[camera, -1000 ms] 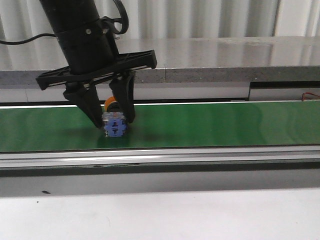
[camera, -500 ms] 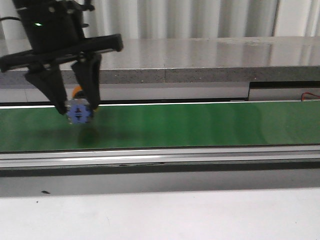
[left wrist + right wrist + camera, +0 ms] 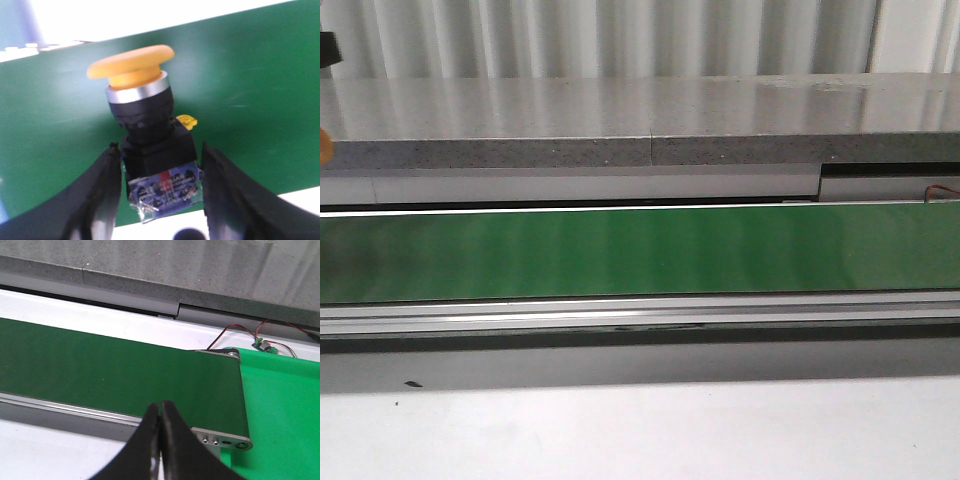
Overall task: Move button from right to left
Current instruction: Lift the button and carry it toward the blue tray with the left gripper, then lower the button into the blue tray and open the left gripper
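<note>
The left gripper [image 3: 161, 172] is pinching the button [image 3: 147, 132] by its blue contact block, holding it above the green belt [image 3: 250, 100] with the yellow cap pointing away from the fingers. Over at the belt's end, the right gripper [image 3: 160, 427] is hovering with its two fingers pressed together, gripping nothing.

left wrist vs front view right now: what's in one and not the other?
Left wrist only: the button, whole, yellow cap, black collar and blue block, clamped at its base between the left end effector fingers, hanging over the belt.
Front only: the long grey ledge behind the belt, the metal rail along its near side and the white surface in front. At its left edge only an orange sliver shows, probably the cap.
Both: the green conveyor belt.
</note>
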Controlling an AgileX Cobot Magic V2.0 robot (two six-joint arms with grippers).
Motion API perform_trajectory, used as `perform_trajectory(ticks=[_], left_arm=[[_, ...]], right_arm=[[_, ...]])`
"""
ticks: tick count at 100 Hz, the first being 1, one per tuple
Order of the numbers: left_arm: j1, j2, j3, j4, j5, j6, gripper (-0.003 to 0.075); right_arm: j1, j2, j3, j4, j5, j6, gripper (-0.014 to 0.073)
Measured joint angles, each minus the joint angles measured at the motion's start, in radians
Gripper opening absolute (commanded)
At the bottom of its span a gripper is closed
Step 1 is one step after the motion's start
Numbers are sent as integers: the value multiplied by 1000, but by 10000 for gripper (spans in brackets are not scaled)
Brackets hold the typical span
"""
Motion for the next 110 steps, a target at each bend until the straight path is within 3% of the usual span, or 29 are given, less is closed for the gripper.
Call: perform_trajectory(ticks=[19,66,85,110], left_arm=[[124,0,0,6,4,180,144],[474,25,0,6,3,305,144],[549,97,0,0,-7,324,144],[568,222,0,0,-64,394,144]], right_arm=[[0,0,0,0,0,0,-68],[0,0,0,0,0,0,-68],[0,0,0,0,0,0,-68],[0,0,0,0,0,0,-68]])
